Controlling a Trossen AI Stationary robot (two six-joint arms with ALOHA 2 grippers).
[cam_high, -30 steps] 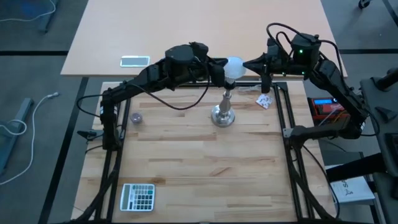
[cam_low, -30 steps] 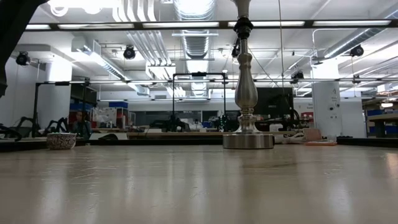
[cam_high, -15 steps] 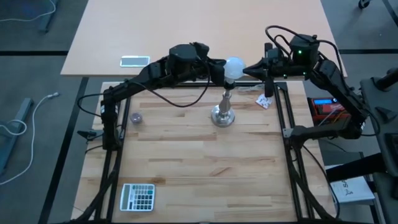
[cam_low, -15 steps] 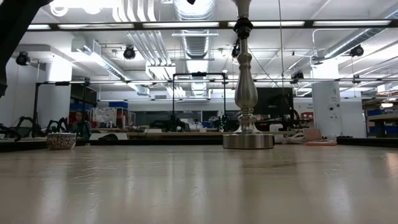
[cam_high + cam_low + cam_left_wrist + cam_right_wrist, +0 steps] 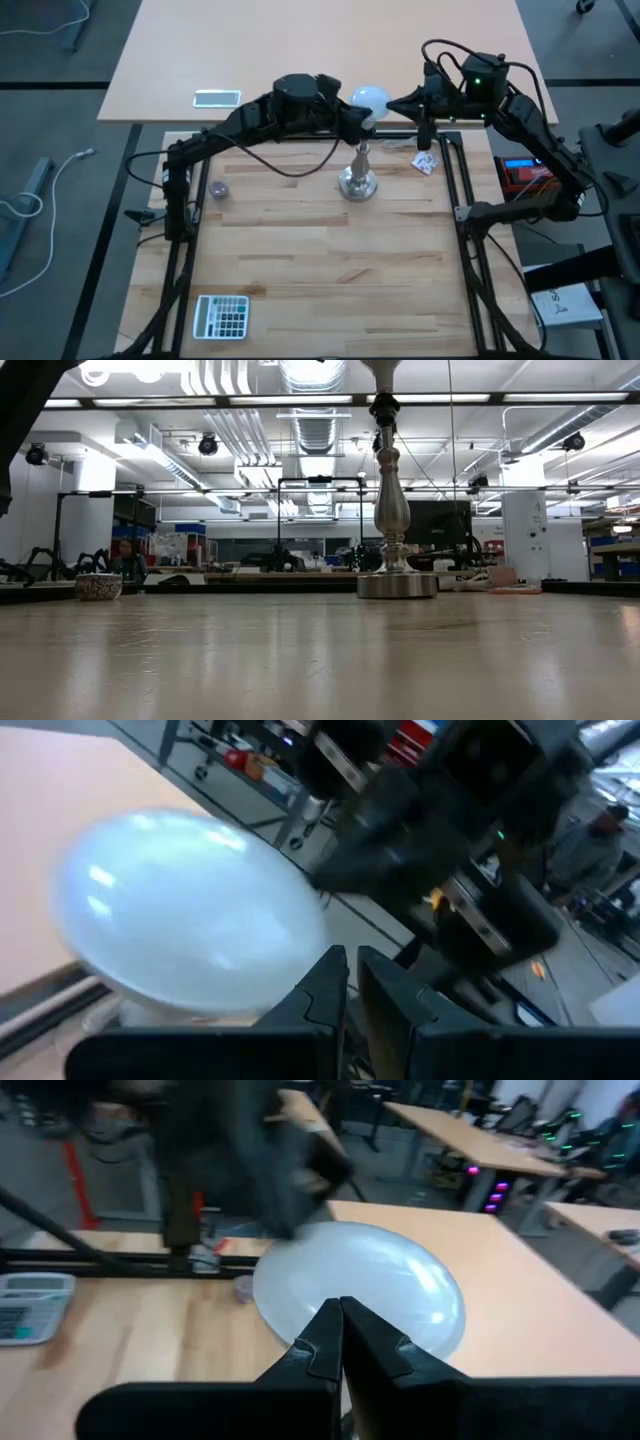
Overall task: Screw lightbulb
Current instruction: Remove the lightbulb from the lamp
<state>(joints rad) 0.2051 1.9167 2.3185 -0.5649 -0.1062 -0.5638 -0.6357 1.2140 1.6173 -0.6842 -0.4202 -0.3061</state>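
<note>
from above we see the lightbulb (image 5: pixel 367 98) sitting at the top of the silver stand (image 5: pixel 358 180), whose round base rests on the wooden table (image 5: pixel 320 270) near its far edge. the left gripper (image 5: pixel 356 118) reaches in from the left and meets the bulb's lower side, while the right gripper (image 5: pixel 393 104) comes in from the right, its tip just beside the globe. a calculator (image 5: pixel 221 316) lies at the near left corner, a phone (image 5: pixel 217 97) on the paler table behind, and a small round thing (image 5: pixel 219 188) sits near the left rail. from table height we find the small round thing and the stand (image 5: pixel 393 520), upright, its top cut off by the picture's edge; the bulb and both claws are out of sight here. from the left wrist the bulb (image 5: pixel 190 935) fills the view, and that arm's dark fingers (image 5: pixel 320 985) stand nearly together beside it; we cannot tell whether they pinch it. from the right wrist the bulb (image 5: pixel 365 1290) lies just past the fingers (image 5: pixel 325 1340), which are pressed together with no gap, holding nothing.
</note>
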